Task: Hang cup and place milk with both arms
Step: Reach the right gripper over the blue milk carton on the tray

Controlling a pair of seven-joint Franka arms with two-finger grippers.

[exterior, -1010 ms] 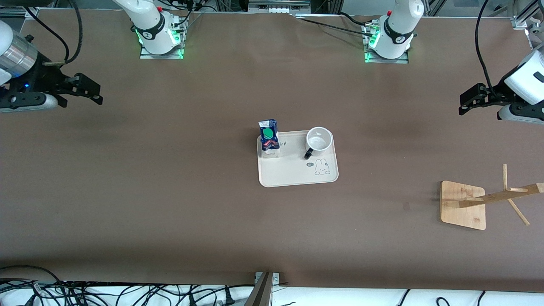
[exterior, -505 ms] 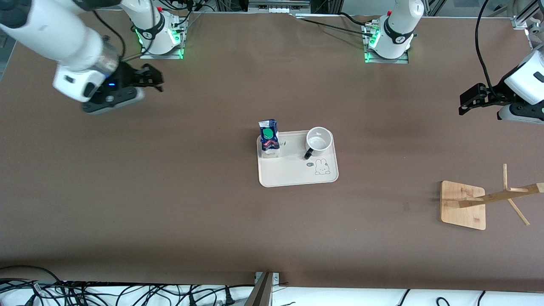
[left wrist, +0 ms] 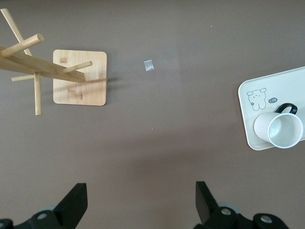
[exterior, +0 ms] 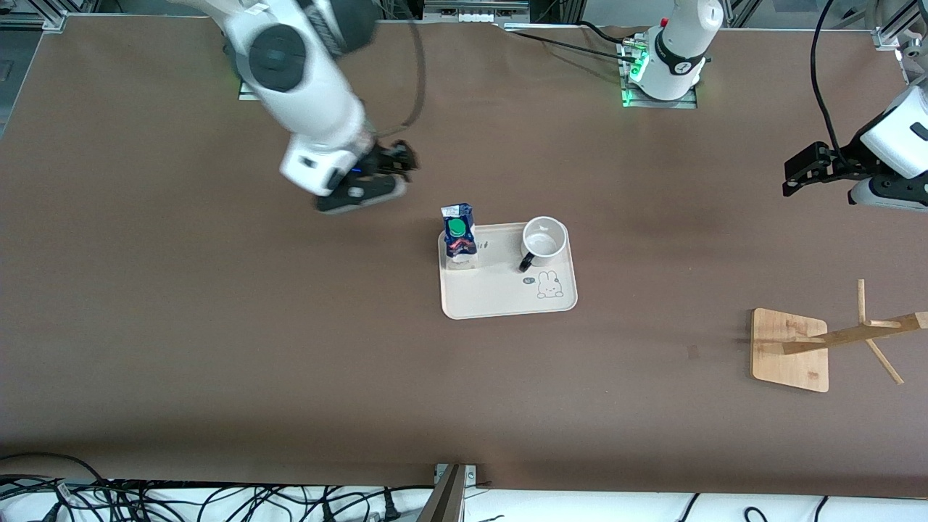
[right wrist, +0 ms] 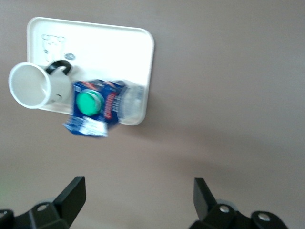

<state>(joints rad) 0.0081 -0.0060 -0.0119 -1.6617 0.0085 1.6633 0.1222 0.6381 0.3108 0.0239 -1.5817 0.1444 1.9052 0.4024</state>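
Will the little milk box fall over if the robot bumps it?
Probably, yes. The milk stands tall and narrow at the tray's edge, so a sideways nudge could tip it. It looks like a light cardboard carton, likely to dent if squeezed hard. Its flat sides should give the open right gripper fingers an easy hold.
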